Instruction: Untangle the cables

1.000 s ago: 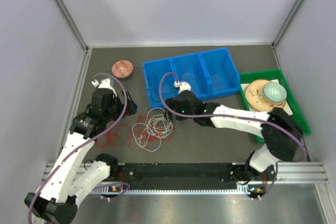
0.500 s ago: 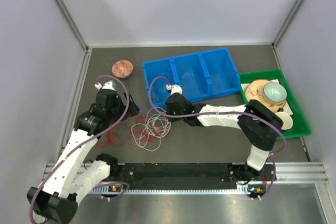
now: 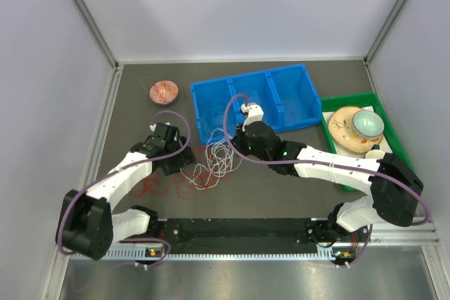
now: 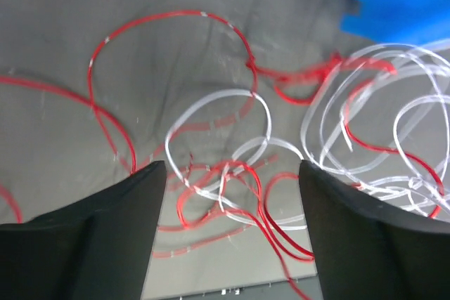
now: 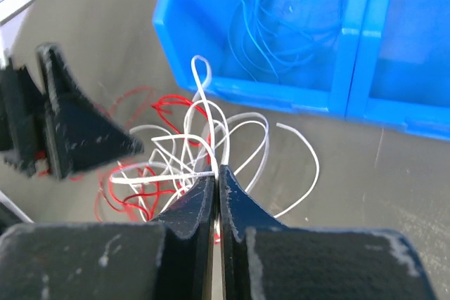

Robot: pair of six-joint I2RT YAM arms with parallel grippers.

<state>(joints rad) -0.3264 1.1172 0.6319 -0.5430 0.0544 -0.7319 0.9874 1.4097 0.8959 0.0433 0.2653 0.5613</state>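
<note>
A tangle of thin red and white cables (image 3: 209,165) lies on the dark table in front of the blue bin. My right gripper (image 3: 234,150) is shut on a white cable (image 5: 242,121); its loops hang lifted from the closed tips (image 5: 216,171). Red cable (image 5: 167,106) lies under them. My left gripper (image 3: 183,162) is low over the left side of the tangle. Its jaws are open (image 4: 232,168), with red cable (image 4: 176,17) and white cable (image 4: 219,98) loops lying between and beyond the fingers. A thin blue cable (image 5: 285,12) lies in the bin.
The blue three-part bin (image 3: 204,89) stands behind the tangle. A green tray (image 3: 402,156) at the right holds a tan dish (image 3: 343,126) and a pale bowl (image 3: 368,123). A small reddish round bowl (image 3: 164,91) lies at the back left.
The right gripper shut on the white cable and drew it up. The left arm swung down and right, onto the tangle's left side, its jaws narrowing a little.
</note>
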